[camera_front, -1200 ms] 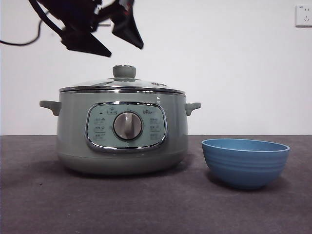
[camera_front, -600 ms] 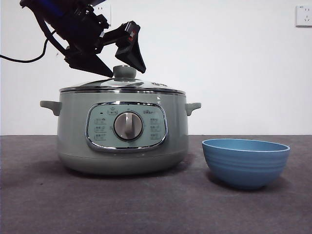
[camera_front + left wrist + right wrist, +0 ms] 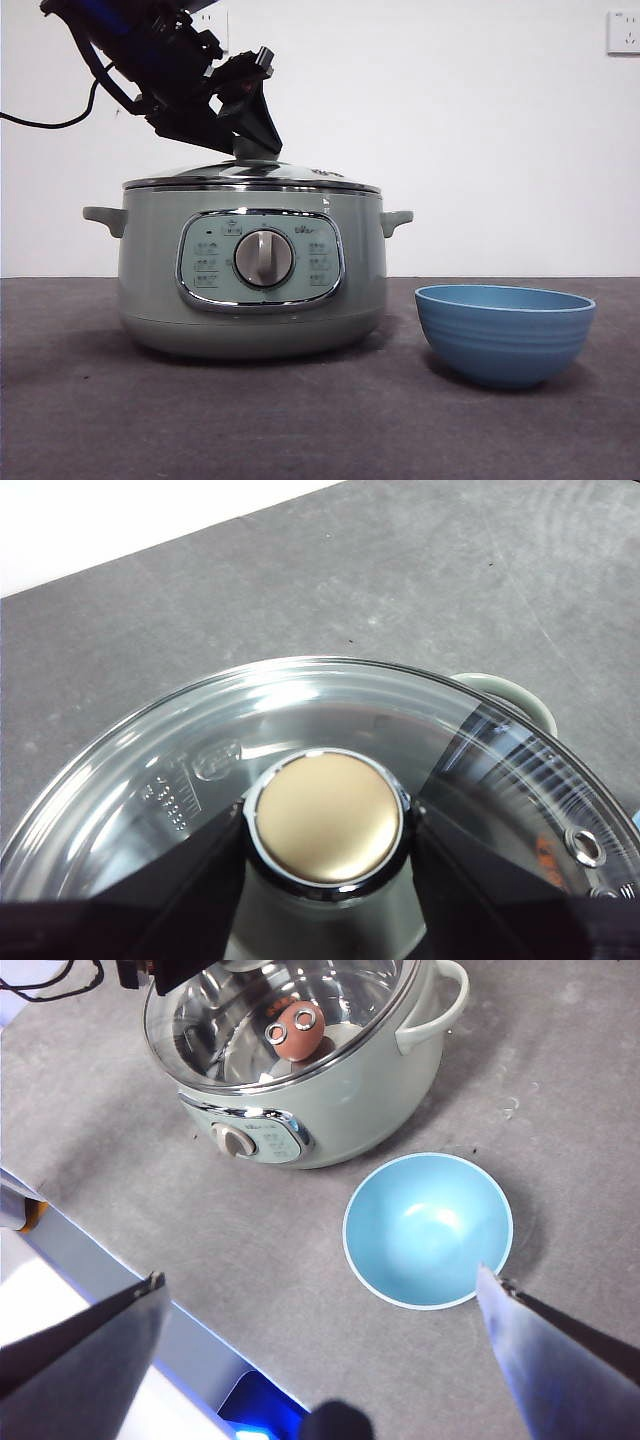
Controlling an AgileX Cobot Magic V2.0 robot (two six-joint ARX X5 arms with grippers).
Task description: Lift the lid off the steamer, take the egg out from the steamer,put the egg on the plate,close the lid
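Observation:
The sage-green steamer (image 3: 250, 300) stands left of centre with its glass lid (image 3: 300, 176) closed on it. My left gripper (image 3: 245, 140) comes down from the upper left and is shut on the lid's knob (image 3: 327, 815), one black jaw pressed against each side. A brown egg (image 3: 300, 1032) shows through the lid inside the steamer (image 3: 330, 1100) in the right wrist view. The blue plate (image 3: 505, 333), a small bowl, stands empty to the right of the steamer. My right gripper (image 3: 320, 1290) is open and empty, high above the plate (image 3: 428, 1230).
A dark grey mat (image 3: 320, 430) covers the table. The table's front edge with a grey and blue strip (image 3: 150, 1320) runs across the lower left of the right wrist view. A black cable (image 3: 40, 120) trails from the left arm. A wall socket (image 3: 622, 30) is at the far right.
My left gripper came down from above the lid to the knob, and its jaws closed from wide apart onto the knob. The steamer, lid and plate have not moved.

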